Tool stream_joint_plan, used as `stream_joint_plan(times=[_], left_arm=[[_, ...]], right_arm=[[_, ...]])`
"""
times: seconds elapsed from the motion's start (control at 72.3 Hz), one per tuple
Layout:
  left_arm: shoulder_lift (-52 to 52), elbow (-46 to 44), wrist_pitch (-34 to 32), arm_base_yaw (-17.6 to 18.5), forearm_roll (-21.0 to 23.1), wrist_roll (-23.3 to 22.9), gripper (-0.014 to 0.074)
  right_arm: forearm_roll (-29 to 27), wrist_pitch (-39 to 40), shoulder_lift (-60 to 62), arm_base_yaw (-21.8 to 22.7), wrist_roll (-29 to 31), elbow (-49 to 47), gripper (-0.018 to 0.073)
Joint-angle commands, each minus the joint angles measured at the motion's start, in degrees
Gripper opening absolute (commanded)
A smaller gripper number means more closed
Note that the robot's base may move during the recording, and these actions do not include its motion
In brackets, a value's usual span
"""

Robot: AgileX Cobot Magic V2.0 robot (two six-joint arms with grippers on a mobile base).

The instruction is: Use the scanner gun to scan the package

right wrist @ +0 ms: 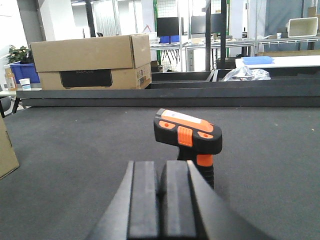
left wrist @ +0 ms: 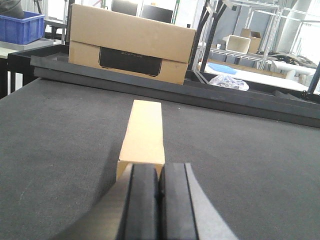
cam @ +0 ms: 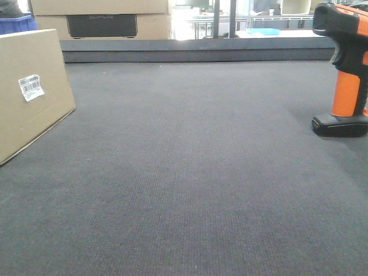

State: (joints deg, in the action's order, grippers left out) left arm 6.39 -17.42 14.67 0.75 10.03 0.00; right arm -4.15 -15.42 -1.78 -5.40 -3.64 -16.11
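Observation:
The package [cam: 31,98], a plain brown cardboard box, stands on edge at the left of the dark mat, and its white barcode sticker [cam: 31,87] faces the middle. In the left wrist view its narrow top edge [left wrist: 144,131] runs away from my left gripper [left wrist: 159,172], which is shut and empty just behind it. The scanner gun [cam: 345,63] stands upright on its black foot at the right. My right gripper [right wrist: 161,187] is shut and empty, a little short of the scanner gun [right wrist: 189,136].
A raised black ledge [cam: 195,50] borders the far side of the mat. Behind it sits a larger cardboard box with a dark printed panel [right wrist: 92,62]. A blue crate [left wrist: 20,27] and metal shelving [left wrist: 260,30] stand farther back.

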Motion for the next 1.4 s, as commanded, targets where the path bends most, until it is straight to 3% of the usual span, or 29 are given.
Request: stream_joint_plan(times=[0.0,0.443,0.539,0.802,1.383], left_arm=[[-0.33,0.18,-0.64,0.26,-0.23,0.00,-0.0111],[-0.33,0.18,-0.64,0.26,-0.23,0.00,-0.0111],[-0.33,0.18,-0.64,0.26,-0.23,0.00,-0.0111],[-0.31,0.18,-0.77,0.26,-0.23,0.00,-0.0111],[-0.31,0.18,-0.77,0.26,-0.23,0.00,-0.0111]], right_arm=[[0.51,0.59,0.40,0.06,0.04,-0.38,-0.0169],[2.13,1.83,1.27,0.57,0.04,2.03,-0.0169],[4.15,5.70,1.78,2.67,1.34,7.34,-0.0169],[0.33,14.14,1.78,8.41,6.86,16.11,-0.0169],[-0.04,12.50,1.78,8.86,6.76,16.11,-0.0169]])
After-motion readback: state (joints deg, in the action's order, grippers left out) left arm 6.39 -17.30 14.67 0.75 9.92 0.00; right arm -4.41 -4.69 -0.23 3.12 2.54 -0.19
